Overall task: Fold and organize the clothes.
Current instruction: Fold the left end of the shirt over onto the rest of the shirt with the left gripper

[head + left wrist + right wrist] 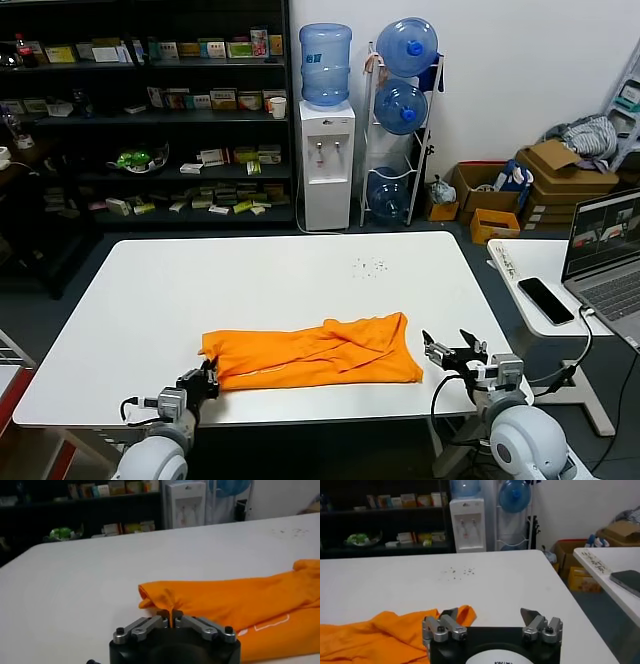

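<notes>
- Orange T-shirt (pixel 315 355) lies near the white table's (pixel 250 280) front edge, long axis running left to right.
- Left gripper (pixel 171 616) is pinched on the shirt's left end.
- Right gripper (pixel 452 352) sits spread, empty, just beside the right end.

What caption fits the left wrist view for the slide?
Left pincer shut on a pinched edge of the orange T-shirt lying on the white table.

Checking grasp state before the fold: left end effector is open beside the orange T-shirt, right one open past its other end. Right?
Not quite. The left end effector is shut, pinching the orange T-shirt at its edge; the left wrist view shows it. The right end effector is open, as said.
</notes>
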{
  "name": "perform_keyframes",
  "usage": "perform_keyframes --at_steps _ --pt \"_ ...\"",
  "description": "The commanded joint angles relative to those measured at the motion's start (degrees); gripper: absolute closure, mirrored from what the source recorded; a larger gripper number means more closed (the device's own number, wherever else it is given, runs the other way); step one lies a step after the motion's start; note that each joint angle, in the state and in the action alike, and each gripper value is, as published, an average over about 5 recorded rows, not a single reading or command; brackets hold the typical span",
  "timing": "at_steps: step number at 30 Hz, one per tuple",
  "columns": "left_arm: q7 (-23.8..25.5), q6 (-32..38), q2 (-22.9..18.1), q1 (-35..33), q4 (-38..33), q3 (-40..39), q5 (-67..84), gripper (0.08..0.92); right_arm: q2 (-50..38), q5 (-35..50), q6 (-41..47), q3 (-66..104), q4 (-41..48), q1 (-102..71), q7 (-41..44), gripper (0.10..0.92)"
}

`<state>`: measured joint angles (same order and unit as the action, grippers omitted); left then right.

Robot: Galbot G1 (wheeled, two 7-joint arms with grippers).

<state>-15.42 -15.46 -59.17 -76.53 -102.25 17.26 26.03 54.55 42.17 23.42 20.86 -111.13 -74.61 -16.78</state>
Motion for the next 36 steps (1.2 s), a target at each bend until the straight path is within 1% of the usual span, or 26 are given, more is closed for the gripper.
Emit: perform_keyframes --at_steps 1,5,8,10,11,13,15,17,19,22,25,28,33,36 --pt "0.8 -0.8 12.7 -6.5 -7.4 14.4 0.1 0.870 0.9 0.1 -0.5 -1.3 1.1 2.6 -0.1 0.203" --pt "3.4 -0.6 20.0 -12.0 -3.9 22.6 -1.0 0.870 1.8 0.1 -0.7 -2.5 1.4 3.8 -0.1 0.203" --pt "5.2 1.3 23.5 -16.0 1.1 28.0 -2.8 0.870 2.5 0.0 -1.0 -3.2 1.9 4.5 0.0 0.203" --pt "5.8 2.7 24.5 -17.8 3.1 30.6 -4.0 0.870 3.0 -0.2 -1.1 -3.6 2.3 4.7 0.0 0.203" --pt "6.0 3.2 24.6 -18.5 2.9 31.4 -3.9 0.870 3.3 -0.3 -1.1 -3.7 2.5 4.8 0.0 0.203" --pt "6.1 3.5 23.9 -19.5 -0.4 31.8 -1.8 0.870 3.9 -0.6 -1.2 -4.0 2.7 4.8 0.0 0.203" --pt "5.9 3.3 22.0 -19.5 -5.7 29.3 1.6 0.870 4.5 -0.9 -1.1 -4.2 2.8 4.7 -0.1 0.203" --pt "5.5 2.5 19.5 -18.1 -10.5 24.4 5.0 0.870 5.0 -1.1 -0.9 -4.4 3.1 4.7 -0.2 0.203" --pt "4.2 1.2 16.3 -15.0 -14.1 17.8 8.4 0.870 5.6 -1.2 -0.7 -4.5 3.4 4.7 -0.5 0.203" --pt "1.5 -0.8 10.2 -7.8 -16.1 6.8 13.2 0.870 6.5 -1.4 -0.4 -4.5 4.1 4.7 -1.0 0.203" --pt "-1.6 -2.6 4.2 -1.7 -15.6 -1.7 16.6 0.870 7.5 -1.7 -0.2 -4.4 5.0 4.4 -1.5 0.203" --pt "-3.7 -3.9 -0.2 1.5 -14.2 -7.0 16.8 0.870 8.6 -2.0 0.1 -4.4 5.6 4.2 -2.0 0.203" --pt "-4.0 -4.0 -6.2 6.7 -9.1 -10.6 12.7 0.870 9.6 -2.2 0.2 -4.3 6.1 3.8 -2.5 0.203" --pt "-4.5 -4.1 -8.7 9.9 -6.3 -11.7 11.5 0.870 9.9 -2.3 0.2 -4.2 6.4 3.7 -2.7 0.203"
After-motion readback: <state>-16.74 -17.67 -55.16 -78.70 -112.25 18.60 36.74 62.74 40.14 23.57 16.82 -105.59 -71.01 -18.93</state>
